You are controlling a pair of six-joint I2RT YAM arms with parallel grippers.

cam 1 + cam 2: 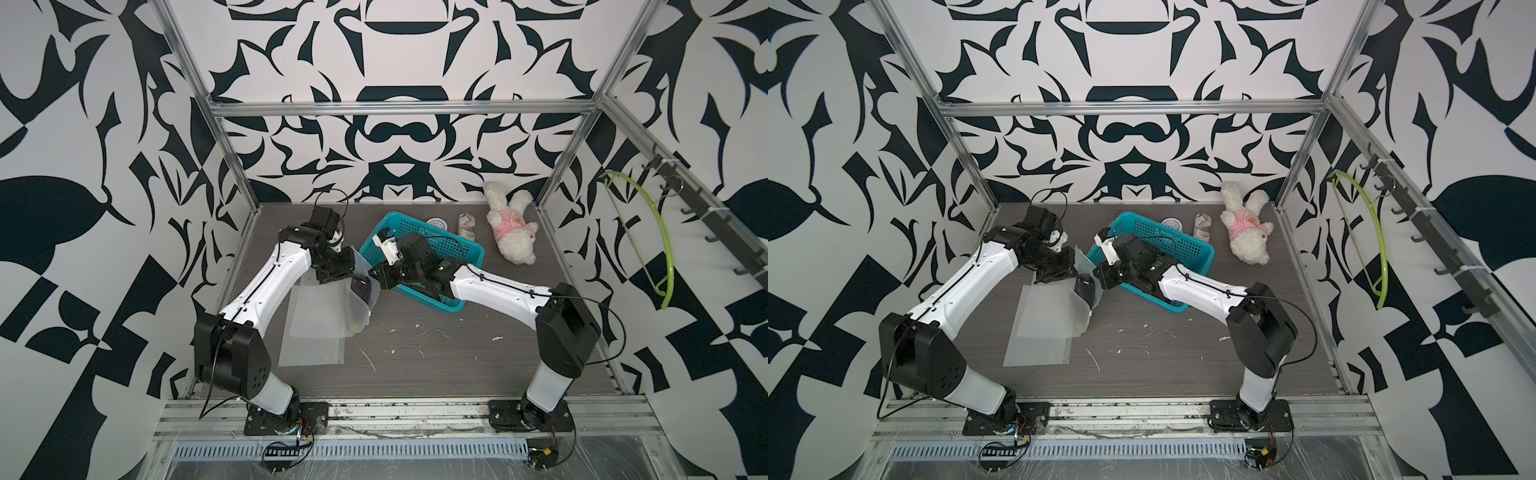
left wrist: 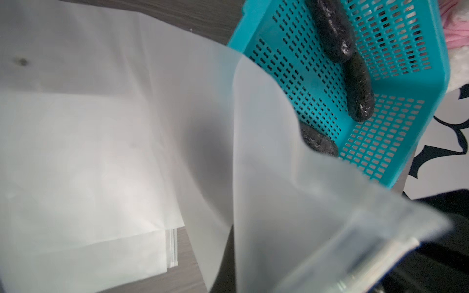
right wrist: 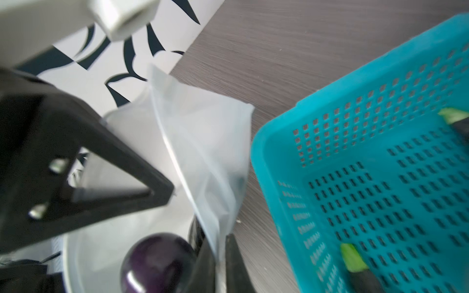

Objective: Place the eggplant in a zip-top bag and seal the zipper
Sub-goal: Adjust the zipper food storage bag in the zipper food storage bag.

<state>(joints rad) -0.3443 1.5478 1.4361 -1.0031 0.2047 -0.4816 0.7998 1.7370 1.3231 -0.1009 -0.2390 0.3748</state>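
Step in hand: the eggplant (image 1: 360,287) is inside the zip-top bag (image 1: 328,316), so what's left for you is the zipper.
Eggplant, place: just off the basket (image 1: 469,249) corner that faces the left arm, on the worktop (image 1: 415,365). Its rounded purple end shows in the open mouth in the right wrist view (image 3: 157,261).
Long axis: it seems to run from the mouth down into the bag, away from the basket, and a pale green patch shows low through the film.
Left gripper (image 1: 334,275): jaws shut on the bag lip farther from the basket.
Right gripper (image 3: 220,263): jaws pinched on the lip nearer the basket, with film between them.
Key relation: the eggplant lies between your two sets of jaws and below the rim, so the lips must meet above it.
Nearer arm: both are at the mouth, and the right sits closest to the basket.
Risk: the round end may sit high enough to hold the lips apart.
Underneath: a stack of flat bags (image 1: 311,345).
In the basket: spare eggplants (image 2: 332,33).
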